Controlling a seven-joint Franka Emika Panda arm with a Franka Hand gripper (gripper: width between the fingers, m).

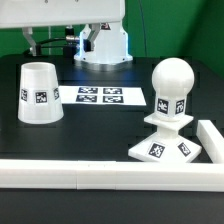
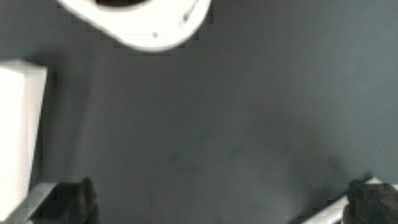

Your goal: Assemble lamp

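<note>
The tapered white shade (image 1: 40, 93) stands mouth down at the exterior view's left. The round-headed bulb (image 1: 171, 88) stands upright on the flat square base (image 1: 160, 149) at the exterior view's right. My gripper is at the top of the exterior view. In the wrist view the gripper (image 2: 217, 205) is open and empty over bare dark table, with its two dark fingertips (image 2: 63, 204) far apart. A white rounded shape (image 2: 146, 22) shows at the edge of the wrist view; I cannot tell which part it is.
The marker board (image 1: 98, 96) lies flat between shade and bulb. A long white rail (image 1: 90, 170) runs along the front and turns up the exterior view's right side (image 1: 212, 136). The robot's white base (image 1: 105, 45) stands behind. A white flat edge (image 2: 18, 120) shows in the wrist view.
</note>
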